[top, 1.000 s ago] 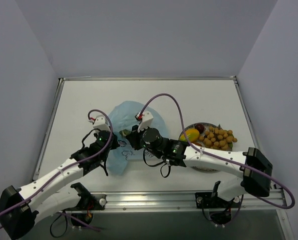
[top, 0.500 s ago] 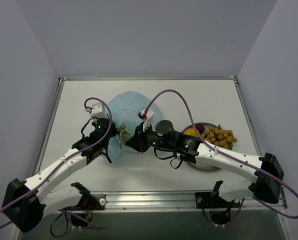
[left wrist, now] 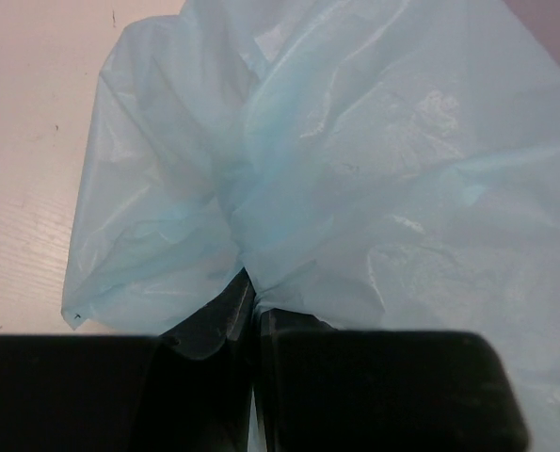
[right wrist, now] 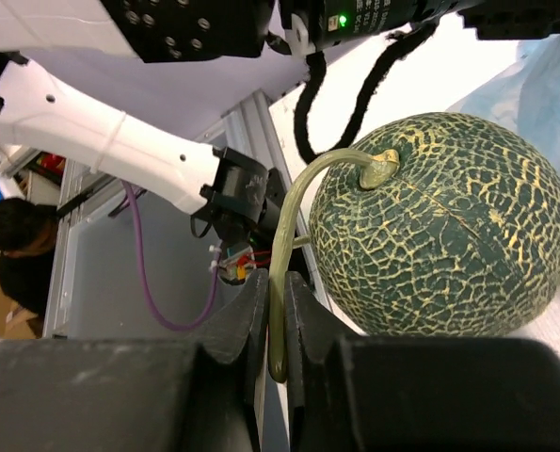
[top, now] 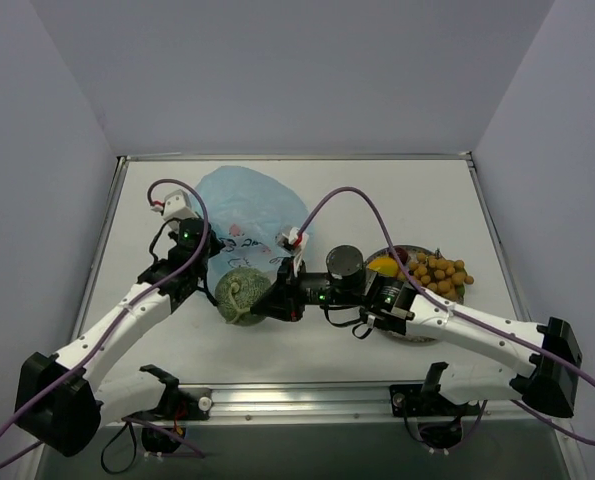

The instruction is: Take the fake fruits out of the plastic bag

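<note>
The green netted melon (top: 239, 296) hangs over the table just in front of the light-blue plastic bag (top: 245, 212), outside its mouth. My right gripper (top: 264, 301) is shut on the melon's curved stem (right wrist: 289, 226); the pinch (right wrist: 278, 315) sits beside the melon (right wrist: 444, 226). My left gripper (top: 203, 267) is shut on a bunched fold of the bag (left wrist: 355, 160), with film gathered at the pinch (left wrist: 251, 299). On the right, a mango (top: 382, 267), a dark red fruit (top: 400, 256) and a bunch of tan balls (top: 440, 276) lie on the plate (top: 414, 336).
The right arm (top: 447, 322) crosses low over the plate's near side. The grey walls (top: 67, 180) close in the table at left, back and right. A metal rail (top: 307, 400) runs along the near edge by the arm bases.
The melon has come out of the bag, drawn toward the near side by my right gripper. My left gripper has pulled the bag back and to the left.
</note>
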You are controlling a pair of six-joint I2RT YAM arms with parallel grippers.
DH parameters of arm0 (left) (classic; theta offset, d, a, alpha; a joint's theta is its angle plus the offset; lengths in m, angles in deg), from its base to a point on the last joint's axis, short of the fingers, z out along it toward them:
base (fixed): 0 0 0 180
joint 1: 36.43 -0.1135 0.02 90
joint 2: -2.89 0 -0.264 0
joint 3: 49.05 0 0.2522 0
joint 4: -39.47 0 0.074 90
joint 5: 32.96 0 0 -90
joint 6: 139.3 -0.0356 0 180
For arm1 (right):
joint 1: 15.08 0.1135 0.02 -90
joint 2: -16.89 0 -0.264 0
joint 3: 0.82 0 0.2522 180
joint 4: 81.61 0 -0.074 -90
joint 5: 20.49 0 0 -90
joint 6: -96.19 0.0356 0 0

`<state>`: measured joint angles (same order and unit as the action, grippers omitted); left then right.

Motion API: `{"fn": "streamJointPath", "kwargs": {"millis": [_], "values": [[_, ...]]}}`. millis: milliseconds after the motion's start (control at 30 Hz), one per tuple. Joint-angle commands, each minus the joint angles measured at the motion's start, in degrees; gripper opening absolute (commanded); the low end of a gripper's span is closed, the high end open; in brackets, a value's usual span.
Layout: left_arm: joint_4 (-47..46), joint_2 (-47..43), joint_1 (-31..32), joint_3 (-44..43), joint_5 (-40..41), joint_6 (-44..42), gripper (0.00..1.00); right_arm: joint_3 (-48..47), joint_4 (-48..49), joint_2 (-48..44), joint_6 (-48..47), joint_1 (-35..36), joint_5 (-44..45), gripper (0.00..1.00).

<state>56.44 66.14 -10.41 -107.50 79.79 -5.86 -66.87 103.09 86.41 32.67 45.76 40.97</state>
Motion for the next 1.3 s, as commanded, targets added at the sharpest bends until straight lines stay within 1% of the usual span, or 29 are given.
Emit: {"fn": "streamJointPath", "kwargs": {"millis": [0, 67, 100, 167, 200, 233, 300, 333, 400, 433, 467, 500, 533, 567, 600, 633, 667, 700, 733, 767, 800, 833, 900, 933, 1033, 1133, 1167, 1200, 1267], "values": [[0.1, 1.1, -2.5, -4.1, 1.1, 2.3, 0.02, -1.4, 1.4, -4.8, -0.4, -0.3, 5.1, 0.00], [-1.0, 3.2, -5.1, -4.8, 0.5, 3.5, 0.02, -0.4, -0.2, -6.8, 0.6, -1.2, 8.4, 0.00], [-1.1, 4.1, -6.1, -5.2, -0.9, 4.2, 0.02, 0.3, -1.5, -9.1, 0.9, -1.4, 14.1, 0.00], [-2.1, 6.3, -7.9, -6.1, -3.0, 5.4, 0.02, 1.0, -6.6, -11.8, 1.2, -1.9, 20.8, 0.00], [-2.2, 6.7, -7.9, -6.2, -3.3, 5.4, 0.02, 1.4, -8.9, -14.7, 2.5, -1.8, 24.7, 0.00], [-2.2, 7.0, -7.9, -6.4, -3.2, 5.4, 0.02, 1.8, -13.1, -16.5, 3.1, -1.9, 32.4, 0.00], [-2.1, 7.2, -7.9, -5.9, -2.9, 5.9, 0.02, 2.5, -17.7, -21.5, 6.2, -1.9, 38.3, 0.00], [-2.2, 7.0, -7.9, -5.4, -2.5, 6.0, 0.02, 2.9, -22.8, -23.6, 7.6, -1.9, 43.1, 0.00], [-2.2, 6.0, -7.9, -3.2, -1.5, 7.8, 0.08, 3.9, -26.8, -29.6, 10.5, -1.8, 46.8, 0.00], [-2.2, 5.6, -7.9, -2.3, -1.0, 8.1, 0.11, 4.3, -31.6, -31.4, 14.0, -1.8, 50.7, 0.00], [-4.4, 4.6, -7.9, -1.4, -0.9, 8.5, 0.17, 4.6, -34.1, -32.9, 15.6, -1.8, 52.4, 0.00], [-4.7, 4.2, -8.0, 0.1, -0.9, 8.6, 0.22, 4.7, -36.5, -35.7, 17.0, -1.8, 53.7, 0.00], [-4.8, 3.9, -7.9, 0.6, -1.4, 8.6, 0.25, 4.8, -41.3, -36.6, 19.6, -1.8, 54.5, 0.00], [-5.0, 3.2, -7.9, 1.2, -1.6, 8.8, 0.28, 4.6, -44.3, -37.2, 21.4, -1.8, 56.7, 0.00], [-5.5, 2.8, -7.9, 1.7, -2.1, 8.7, 0.34, 4.0, -47.6, -37.8, 23.4, -1.8, 58.0, 0.00], [-5.9, 2.3, -7.9, 2.8, -2.5, 8.6, 0.38, 3.6, -52.7, -38.0, 25.1, -1.8, 58.8, 0.00], [-6.1, 1.6, -7.9, 3.2, -3.3, 8.4, 0.41, 2.6, -55.3, -38.0, 28.5, -1.8, 59.6, 0.00], [-6.1, 1.0, -7.9, 3.6, -3.7, 8.3, 0.48, 1.9, -58.1, -38.1, 30.5, -1.8, 61.6, 0.00], [-6.4, 0.5, -7.9, 4.4, -4.0, 8.2, 0.52, 1.4, -62.5, -38.1, 32.2, -1.9, 62.5, 0.00], [-6.8, -0.7, -7.9, 4.8, -4.8, 7.5, 0.56, 0.7, -64.3, -38.4, 35.0, -1.9, 63.2, 0.00], [-6.8, -1.4, -7.9, 5.1, -5.3, 7.3, 0.65, 0.6, -66.2, -38.7, 36.5, -1.9, 63.9, 0.00], [-6.8, -2.6, -7.9, 5.7, -5.7, 7.1, 0.71, 0.5, -69.0, -38.7, 37.8, -1.9, 64.0, 0.00], [-6.9, -3.8, -7.9, 6.2, -7.5, 6.4, 0.78, 1.6, -70.7, -38.3, 40.9, -1.9, 63.6, 0.00], [-7.4, -5.0, -7.9, 6.6, -8.5, 6.2, 0.85, 2.4, -70.8, -38.1, 41.5, -1.9, 63.3, 0.00], [-7.7, -7.9, -7.8, 7.7, -12.1, 5.7, 0.93, 4.7, -70.8, -36.9, 43.9, -1.9, 64.8, 0.00], [-6.7, -10.2, -7.8, 7.9, -14.9, 4.4, 0.97, 5.8, -70.4, -36.6, 45.8, -1.8, 67.8, 0.00], [-5.8, -12.0, -7.8, 7.7, -15.4, 3.5, 0.97, 5.9, -69.6, -36.4, 45.5, -1.7, 67.8, 0.00], [-5.3, -13.0, -7.8, 7.4, -15.8, 3.1, 1.00, 6.1, -68.7, -36.2, 45.2, -1.7, 67.5, 0.00], [-3.9, -15.6, -7.8, 7.3, -17.1, 2.7, 0.96, 7.2, -67.1, -35.2, 44.7, -1.7, 66.3, 0.00]]}}
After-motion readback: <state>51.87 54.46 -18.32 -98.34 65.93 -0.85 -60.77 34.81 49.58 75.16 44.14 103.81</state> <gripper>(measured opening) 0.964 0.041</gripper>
